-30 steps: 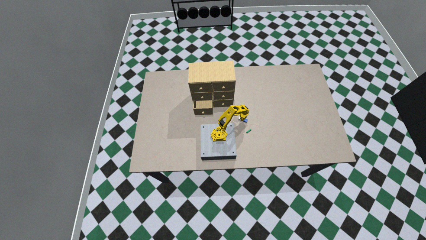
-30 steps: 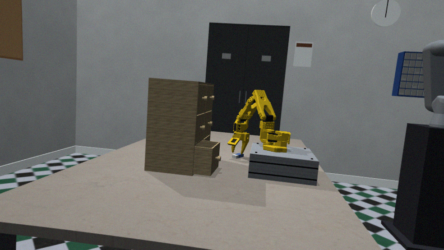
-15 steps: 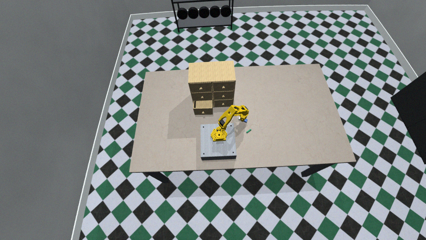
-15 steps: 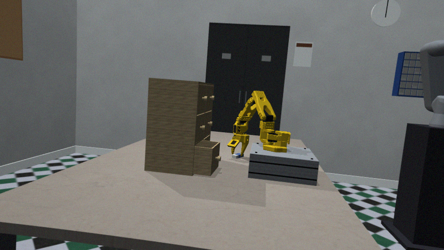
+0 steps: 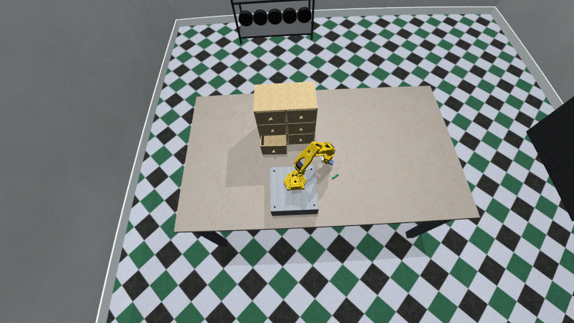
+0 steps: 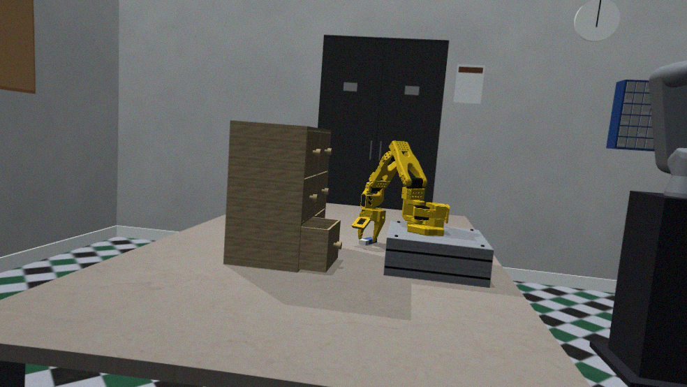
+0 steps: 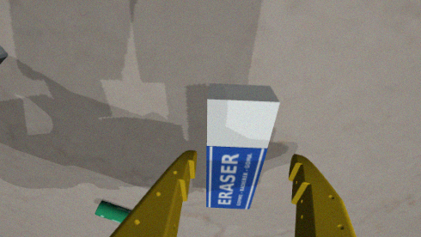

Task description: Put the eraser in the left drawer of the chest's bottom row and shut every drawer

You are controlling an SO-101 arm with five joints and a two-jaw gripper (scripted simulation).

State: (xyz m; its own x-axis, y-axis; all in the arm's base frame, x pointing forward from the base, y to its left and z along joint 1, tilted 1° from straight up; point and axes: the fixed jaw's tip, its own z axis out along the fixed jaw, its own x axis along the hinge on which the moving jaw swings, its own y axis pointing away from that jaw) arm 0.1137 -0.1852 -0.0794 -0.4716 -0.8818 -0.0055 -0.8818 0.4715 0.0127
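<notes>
The eraser (image 7: 238, 154), white with a blue sleeve, lies flat on the table; it also shows in the top view (image 5: 331, 162) and the exterior view (image 6: 366, 242). My gripper (image 7: 242, 162) is open and points down just above it, one yellow finger on each side with gaps to both. It is also in the top view (image 5: 327, 159) and the exterior view (image 6: 368, 229). The wooden chest (image 5: 286, 114) stands to the left of the gripper. Its bottom left drawer (image 5: 273, 143) is pulled out and looks empty; it also shows in the exterior view (image 6: 318, 242). The other drawers are shut.
A small green stick (image 5: 335, 176) lies on the table to the right of the eraser; it shows at the lower left of the wrist view (image 7: 112, 211). My arm stands on a grey block (image 5: 294, 192) in front of the chest.
</notes>
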